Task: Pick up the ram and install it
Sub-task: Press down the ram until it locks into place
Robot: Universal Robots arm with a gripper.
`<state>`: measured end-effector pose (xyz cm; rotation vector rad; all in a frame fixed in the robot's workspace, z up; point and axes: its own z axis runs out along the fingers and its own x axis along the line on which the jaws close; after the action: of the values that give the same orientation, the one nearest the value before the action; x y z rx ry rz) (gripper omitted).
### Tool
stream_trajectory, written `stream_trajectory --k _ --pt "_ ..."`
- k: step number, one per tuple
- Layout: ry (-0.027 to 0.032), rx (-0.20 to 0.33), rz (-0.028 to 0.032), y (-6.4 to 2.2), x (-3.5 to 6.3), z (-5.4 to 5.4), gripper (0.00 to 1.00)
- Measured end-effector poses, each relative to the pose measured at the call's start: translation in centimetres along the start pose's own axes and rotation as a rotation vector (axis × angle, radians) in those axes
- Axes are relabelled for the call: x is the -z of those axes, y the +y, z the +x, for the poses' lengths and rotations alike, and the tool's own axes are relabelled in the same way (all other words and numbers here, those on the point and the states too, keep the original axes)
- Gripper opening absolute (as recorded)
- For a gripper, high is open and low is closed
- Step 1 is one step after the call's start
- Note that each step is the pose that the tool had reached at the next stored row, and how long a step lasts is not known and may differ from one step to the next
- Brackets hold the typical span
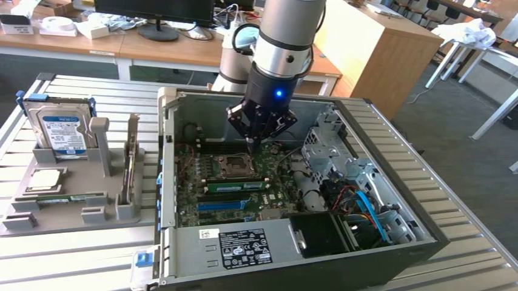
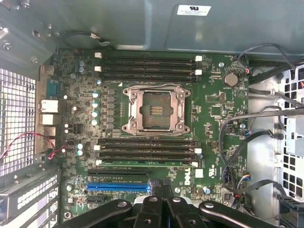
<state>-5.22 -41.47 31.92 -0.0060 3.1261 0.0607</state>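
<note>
Can see the gripper lowered into the open case, fingers pressed together and holding nothing. Hangs just above the motherboard, tips over the edge of the socket that lies toward the case's far wall in the exterior view. Can make out the ram seated in a slot on the socket's other side, apart from the fingers, lying level along the slot, between the socket and the blue slot. From the wrist, looks like a thin pale-green strip in the last black slot of that bank, with the gripper's dark links just past the blue slot. Can place the case on the slatted table, toward its edge on the exterior view's right. Beside the case, toward the table's edge on the exterior view's left, can find a grey holder carrying an upright drive at its far end, a chip lying flat below that, and a second green stick lying flat along the holder's near edge. Cannot tell whether the ram's latches are closed.
</note>
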Motion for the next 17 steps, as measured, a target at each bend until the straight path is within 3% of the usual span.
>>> stream_trajectory --k 11,17 --pt "-0.0006 0.000 0.0000 0.00 0.01 0.30 0.10" --pt "-0.0006 0.000 0.0001 0.03 0.74 0.29 0.10"
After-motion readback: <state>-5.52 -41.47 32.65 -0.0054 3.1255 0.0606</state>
